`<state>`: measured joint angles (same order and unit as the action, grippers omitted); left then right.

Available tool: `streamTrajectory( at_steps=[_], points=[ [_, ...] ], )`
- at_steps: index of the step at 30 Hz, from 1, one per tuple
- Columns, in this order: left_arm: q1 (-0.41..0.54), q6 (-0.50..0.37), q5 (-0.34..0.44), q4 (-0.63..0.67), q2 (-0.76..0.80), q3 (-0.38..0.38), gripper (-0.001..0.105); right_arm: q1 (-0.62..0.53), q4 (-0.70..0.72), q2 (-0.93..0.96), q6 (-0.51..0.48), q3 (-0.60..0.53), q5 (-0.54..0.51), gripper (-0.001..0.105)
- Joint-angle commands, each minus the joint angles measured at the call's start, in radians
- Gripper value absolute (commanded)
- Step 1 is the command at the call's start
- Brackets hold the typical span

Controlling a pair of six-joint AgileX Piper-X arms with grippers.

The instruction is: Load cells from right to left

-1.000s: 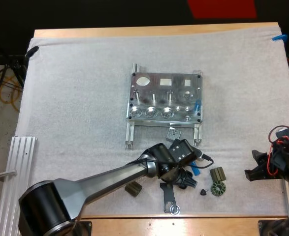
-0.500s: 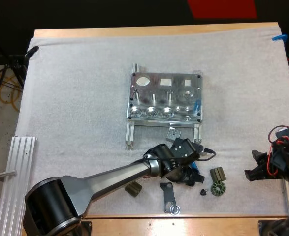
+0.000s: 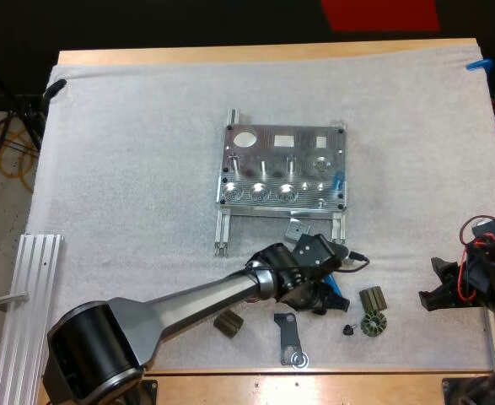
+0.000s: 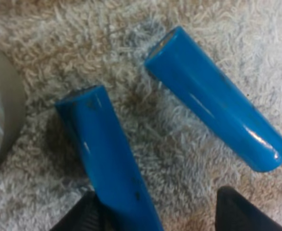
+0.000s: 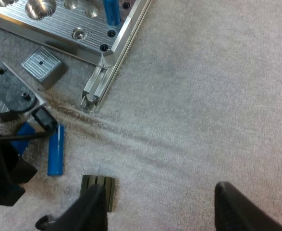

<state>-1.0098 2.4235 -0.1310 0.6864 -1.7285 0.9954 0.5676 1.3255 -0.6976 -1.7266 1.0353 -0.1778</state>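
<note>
Two blue cylinders lie on the mat under my left gripper. Its fingers stand apart and open: the nearer cylinder runs in between them, close against one finger, while the other cylinder lies clear of them. From above, the left gripper hovers over these cylinders, in front of the metal fixture. One blue cylinder stands in the fixture's right end, the same cylinder seen from the right wrist. My right gripper is open over bare mat, and sits at the mat's right edge.
Near the cylinders lie dark ribbed parts, a flat black bracket and a small grey block. An aluminium rail runs along the left table edge. A grey rounded part lies beside the nearer cylinder.
My left gripper has moved slightly forward and right over the blue cylinders on the mat. The right arm has stayed still.
</note>
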Motion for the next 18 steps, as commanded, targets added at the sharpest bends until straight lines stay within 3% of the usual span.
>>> streamTrajectory(
  at_steps=[1,2,10,12,18],
  points=[
    [0.001,-0.007,0.009,0.020,-0.013,-0.001,0.047,-0.005,-0.006,0.005,-0.006,0.003,-0.004,0.050],
    [0.001,-0.007,0.009,0.020,-0.013,-0.001,0.046,-0.005,-0.006,0.005,-0.006,0.003,-0.004,0.050],
    [0.001,-0.074,0.039,0.024,-0.003,-0.001,0.005,-0.005,-0.006,0.005,-0.006,0.003,-0.004,0.050],
    [0.001,-0.087,0.070,0.029,0.012,-0.001,0.004,-0.005,-0.006,0.005,-0.006,0.003,-0.001,0.050],
    [0.001,-0.236,0.160,0.069,0.089,-0.001,0.004,-0.005,-0.006,0.005,-0.031,0.003,0.079,0.050]
  ],
)
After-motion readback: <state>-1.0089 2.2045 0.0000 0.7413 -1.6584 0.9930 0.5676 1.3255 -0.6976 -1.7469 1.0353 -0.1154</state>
